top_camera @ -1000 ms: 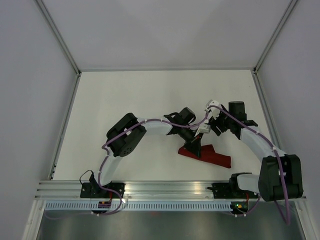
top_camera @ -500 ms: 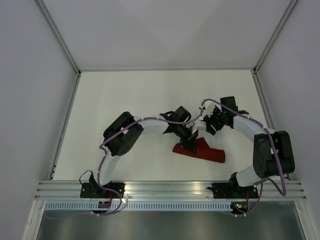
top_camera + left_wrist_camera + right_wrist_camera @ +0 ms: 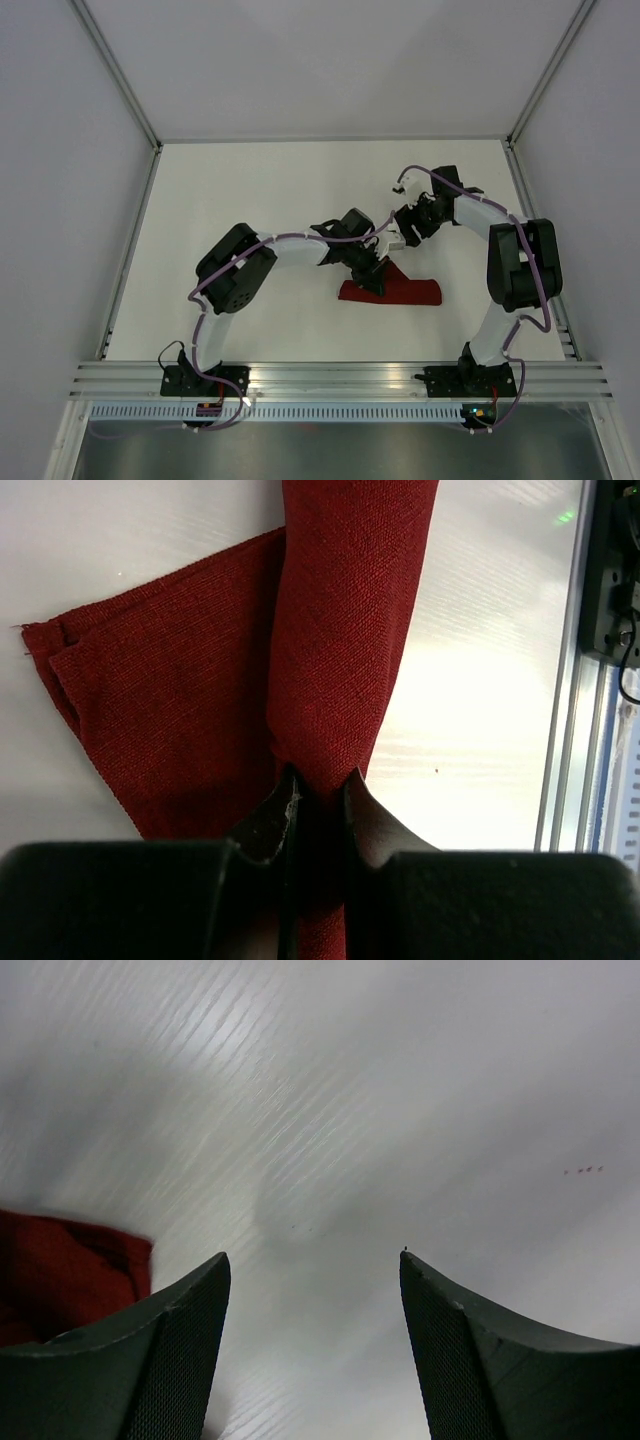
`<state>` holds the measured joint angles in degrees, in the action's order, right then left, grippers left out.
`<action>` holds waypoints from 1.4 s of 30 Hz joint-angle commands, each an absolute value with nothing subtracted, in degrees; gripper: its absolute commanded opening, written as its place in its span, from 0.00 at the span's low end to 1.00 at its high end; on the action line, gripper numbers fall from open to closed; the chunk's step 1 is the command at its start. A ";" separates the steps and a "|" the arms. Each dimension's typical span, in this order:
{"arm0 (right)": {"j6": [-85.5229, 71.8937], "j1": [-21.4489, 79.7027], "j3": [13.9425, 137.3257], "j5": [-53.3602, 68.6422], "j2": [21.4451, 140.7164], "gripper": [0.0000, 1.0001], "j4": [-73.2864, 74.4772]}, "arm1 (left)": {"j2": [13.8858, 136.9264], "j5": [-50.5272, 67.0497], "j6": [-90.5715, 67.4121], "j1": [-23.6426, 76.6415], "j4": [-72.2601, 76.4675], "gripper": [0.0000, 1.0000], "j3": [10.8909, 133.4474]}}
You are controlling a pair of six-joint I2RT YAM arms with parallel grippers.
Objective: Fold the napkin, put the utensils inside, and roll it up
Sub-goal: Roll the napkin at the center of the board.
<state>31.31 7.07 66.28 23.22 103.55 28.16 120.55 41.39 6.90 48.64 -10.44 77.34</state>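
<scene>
**A:** Where is the napkin (image 3: pixel 410 293) to be found, and in what shape?

**B:** It is seen on the worktop (image 3: pixel 250 190), near the middle and just in front of both wrists. It is rolled into a long dark red bundle. In the left wrist view a flat, folded flap (image 3: pixel 150 710) lies spread beside the roll. The utensils are not seen anywhere, and whether they are wrapped inside cannot be told.

**A:** How are the pincers set?

**B:** The left pincer (image 3: pixel 318 798) is clamped on one end of the roll, with the cloth bunched tight between its fingers. The right pincer (image 3: pixel 313 1256) is held apart with nothing between its fingers. It is above bare worktop, and the napkin's other end shows just beside it.

**A:** How is the cloth expected to handle?

**B:** It is judged thin, light and limp, with a coarse weave that should be held without much slipping. No stiffness can be counted on. If the roll were lifted by one end, it would likely sag and loosen, and the flap could be dragged open.

**A:** Where should hold be taken?

**B:** The roll is best pinched across its whole thickness, all layers together, near an end, as is done on the left. The free end would be better steadied by the right pincer than left unsupported.
</scene>
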 commanded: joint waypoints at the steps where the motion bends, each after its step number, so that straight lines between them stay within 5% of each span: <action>1: 27.16 6.86 72.84 22.15 106.87 0.74 30.41 | 121.20 28.39 5.89 49.39 -14.95 0.02 74.27; 18: 27.59 4.83 82.00 26.27 106.70 0.73 37.34 | 110.31 -3.06 10.02 62.39 -1.33 0.02 63.37; 30: 43.76 5.45 81.74 39.02 109.42 0.70 55.10 | 109.87 -4.66 10.90 64.78 2.72 0.02 61.35; 42: 41.66 13.27 71.11 31.64 108.45 0.69 45.35 | 109.25 -2.37 12.30 64.78 5.01 0.02 60.03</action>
<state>41.76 12.29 71.79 33.10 109.40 48.71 109.65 -2.33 9.89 64.99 6.44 61.95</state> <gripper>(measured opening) 0.688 0.177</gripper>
